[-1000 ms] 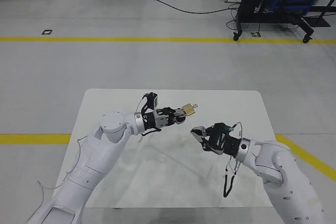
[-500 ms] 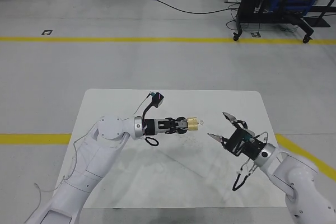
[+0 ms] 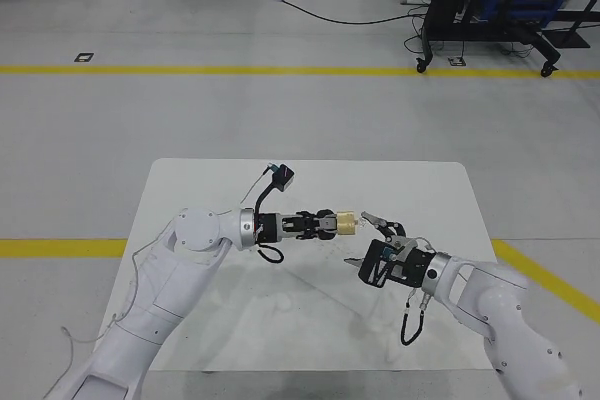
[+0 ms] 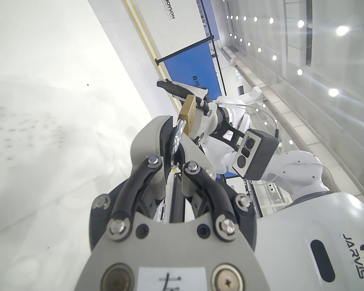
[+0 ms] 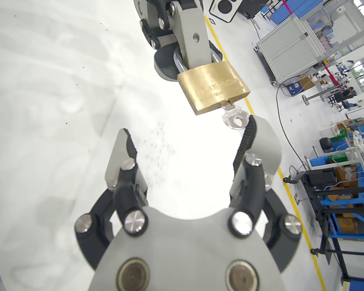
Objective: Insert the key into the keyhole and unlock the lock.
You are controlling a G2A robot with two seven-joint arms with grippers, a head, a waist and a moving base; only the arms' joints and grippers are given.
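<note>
A: What does the left hand [image 3: 325,222] hold?

B: It is clenched on the chrome shackle [image 5: 177,59] of a brass padlock [image 3: 346,221]. The padlock is in the air above the middle of the white bench [image 3: 230,190], with its body pointing toward the other arm.

A: And where is the key [image 5: 235,119]?

B: It sits in the keyhole [image 5: 227,102], in the end of the padlock opposite the shackle. Only its silver round head, with a small hole in it, stands out.

A: Is the right hand [image 3: 368,240] gripping the key?

B: No. It is released, with its two fingers spread wide, and it holds nothing. One ribbed finger pad [image 5: 245,139] is just beside the key head; I cannot tell if it touches. The other finger is well apart from it.

A: Is there any writing?

B: Yes. Small letters are stamped on the flat brass side of the padlock, but they are too faint to make out. In the left wrist view a white label [image 4: 172,277] with one dark handwritten sign is on the base of the left hand.
</note>
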